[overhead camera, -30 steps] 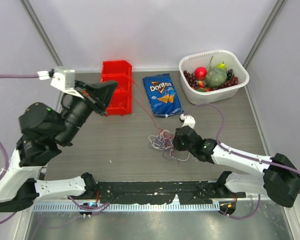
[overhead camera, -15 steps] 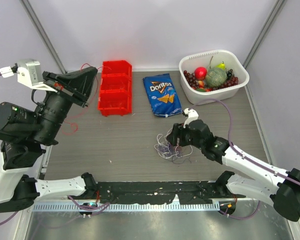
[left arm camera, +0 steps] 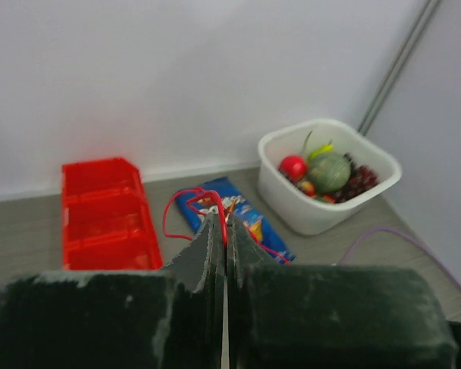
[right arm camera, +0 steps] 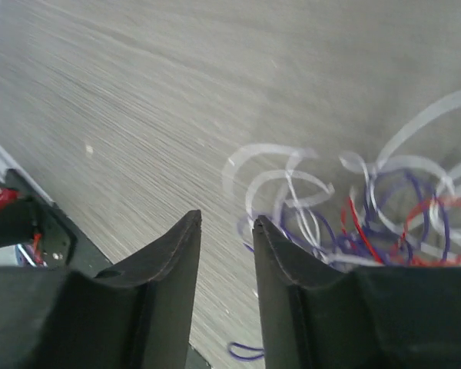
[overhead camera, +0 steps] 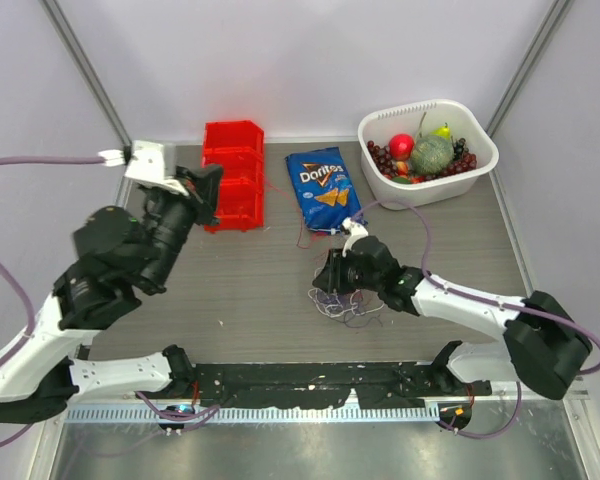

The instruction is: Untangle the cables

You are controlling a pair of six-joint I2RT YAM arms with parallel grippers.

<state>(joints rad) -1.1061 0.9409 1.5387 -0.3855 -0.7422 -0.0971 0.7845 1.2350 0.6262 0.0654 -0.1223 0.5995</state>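
Observation:
The cables [overhead camera: 348,303] lie as a loose tangle of white, purple-blue and red loops on the table at centre right. They also show in the right wrist view [right arm camera: 384,215]. My right gripper [overhead camera: 323,283] is low at the tangle's left edge. Its jaws [right arm camera: 227,223] stand a little apart with nothing between them. My left gripper [overhead camera: 210,182] is raised in front of the red bins and is shut on a red cable [left arm camera: 166,217]. That cable loops past its fingertips and trails toward the tangle.
Red stacked bins [overhead camera: 232,175] stand at the back left. A blue Doritos bag [overhead camera: 324,190] lies behind the tangle. A white tub of fruit [overhead camera: 427,150] sits at the back right. A lavender hose [overhead camera: 420,235] arcs over the right arm.
My left arm shifted a little near the red bins, still holding the red cable. My right gripper moved left along the tangle to its left edge.

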